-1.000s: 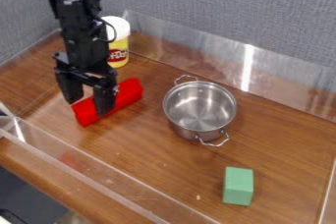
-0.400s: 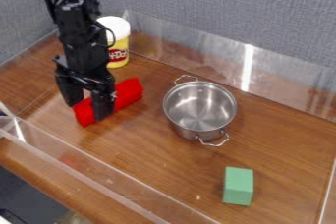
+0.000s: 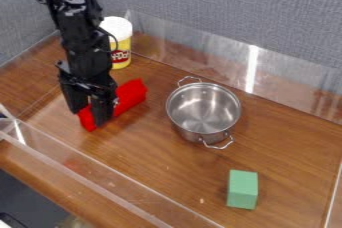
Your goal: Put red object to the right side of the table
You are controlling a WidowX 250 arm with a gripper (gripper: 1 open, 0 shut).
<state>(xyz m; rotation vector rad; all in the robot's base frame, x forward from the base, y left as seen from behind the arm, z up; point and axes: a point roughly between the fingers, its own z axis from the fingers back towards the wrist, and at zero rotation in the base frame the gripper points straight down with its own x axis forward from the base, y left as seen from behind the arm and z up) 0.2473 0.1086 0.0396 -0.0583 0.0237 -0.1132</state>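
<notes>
The near edge of the worktop (image 3: 147, 162) is bordered by a low clear acrylic wall (image 3: 94, 177). The worktop surface is brown wood grain with a glossy finish.

Nearest the camera, toward the right corner, a small green cube (image 3: 242, 188) rests on the worktop, well apart from all other items.

Farther back, right of centre, a steel pot (image 3: 203, 111) stands upright. It is open at the top, has two small side handles, and its interior shows nothing inside.

To the left of the pot lies the red object (image 3: 112, 104), an elongated rectangular block. It lies flat on the left half of the worktop, angled so that one end points toward the near left and the other toward the far right. It is near the pot but not touching it.

The tool (image 3: 87, 103) points straight down over the near-left portion of the red object. Its two dark fingers (image 3: 72, 96) stand on either side of the block, set narrow against its flanks. The fingers appear to touch the block; whether the grip is firm cannot be told. The block rests on the worktop surface.

The black arm (image 3: 74, 27) rises from the tool toward the upper left.

Behind the arm, near the far wall, stands a yellow tub (image 3: 120, 42) with a white lid and a red label. A grey fabric backdrop (image 3: 201, 2) closes the scene.
</notes>
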